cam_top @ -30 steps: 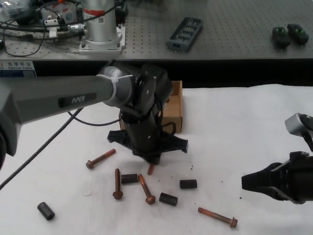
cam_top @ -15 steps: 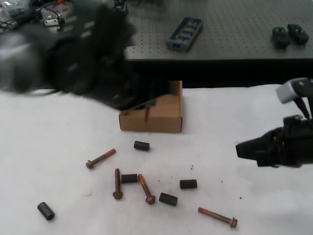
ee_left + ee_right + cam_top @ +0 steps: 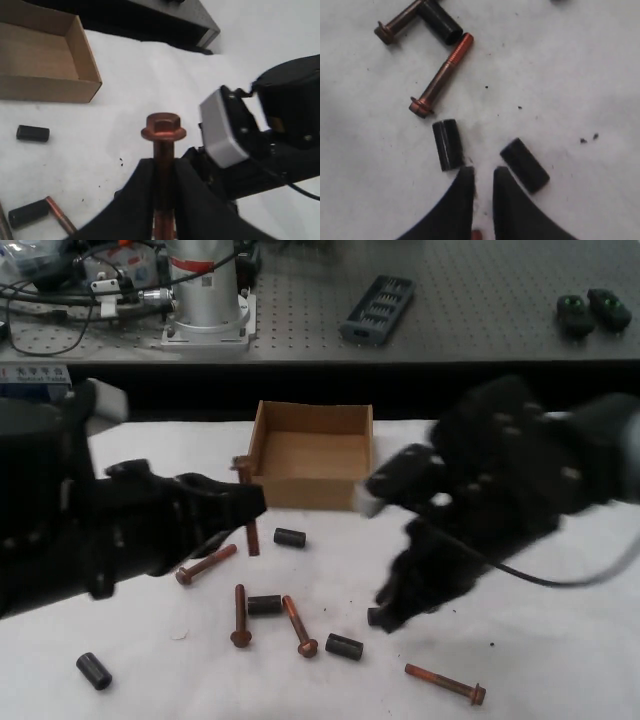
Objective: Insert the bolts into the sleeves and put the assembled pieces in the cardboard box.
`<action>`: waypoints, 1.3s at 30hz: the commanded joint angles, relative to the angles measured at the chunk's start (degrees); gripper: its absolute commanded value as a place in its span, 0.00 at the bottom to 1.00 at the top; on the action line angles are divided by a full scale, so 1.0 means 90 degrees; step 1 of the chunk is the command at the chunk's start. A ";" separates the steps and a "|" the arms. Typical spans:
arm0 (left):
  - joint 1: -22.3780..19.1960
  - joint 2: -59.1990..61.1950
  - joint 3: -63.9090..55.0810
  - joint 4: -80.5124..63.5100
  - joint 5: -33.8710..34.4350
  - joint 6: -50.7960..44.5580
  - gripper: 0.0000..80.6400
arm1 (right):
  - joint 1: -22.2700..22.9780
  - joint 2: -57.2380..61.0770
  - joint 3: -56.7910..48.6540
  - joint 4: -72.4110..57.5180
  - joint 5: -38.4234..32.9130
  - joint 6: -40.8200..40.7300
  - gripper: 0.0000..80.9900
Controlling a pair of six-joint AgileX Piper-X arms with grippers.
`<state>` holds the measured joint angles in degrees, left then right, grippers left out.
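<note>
Since a second ago the right arm has swung in over the loose parts in front of the cardboard box (image 3: 310,490), and the left arm has drawn back. To pick cleanly, the right gripper (image 3: 483,172) probably needs to spread wider and centre on one sleeve (image 3: 524,165). Barely parted and empty, it hovers between that and a second sleeve (image 3: 448,145). The left gripper (image 3: 163,167) clamps a bolt (image 3: 163,131) head-up by its shank, near the box's front corner.

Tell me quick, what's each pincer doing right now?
Left pincer: closed on a bolt.
Right pincer: slightly open, nothing between its tips.
</note>
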<state>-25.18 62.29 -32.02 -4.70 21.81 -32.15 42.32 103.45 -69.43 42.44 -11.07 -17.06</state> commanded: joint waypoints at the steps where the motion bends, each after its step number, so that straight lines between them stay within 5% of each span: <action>1: 0.0107 -0.0220 -0.0032 -0.0207 0.0224 -0.0083 0.01 | -0.0007 -0.0029 -0.0028 0.0160 0.0039 -0.0099 0.15; 3: 0.0232 -0.0346 -0.0032 -0.0208 0.0540 -0.0083 0.01 | 0.0076 0.0253 -0.0393 0.0404 0.0049 -0.0259 0.18; 8: 0.0398 -0.0665 -0.0032 -0.0181 0.0998 -0.0108 0.01 | 0.0248 0.0592 -0.0948 0.0827 0.0340 -0.0256 0.44; 23: 0.1313 -0.0914 -0.0032 -0.0206 0.1655 -0.0439 0.01 | 0.0770 0.1104 -0.0964 0.1504 0.0560 -0.0331 0.38; 39: 0.1342 -0.0937 -0.0032 -0.0206 0.2337 -0.0367 0.01 | 0.0907 0.1393 -0.0978 0.1256 0.0912 -0.0317 0.37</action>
<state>-13.18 54.50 -32.05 -5.21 41.85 -35.17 50.54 115.18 -77.69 54.47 -3.70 -19.44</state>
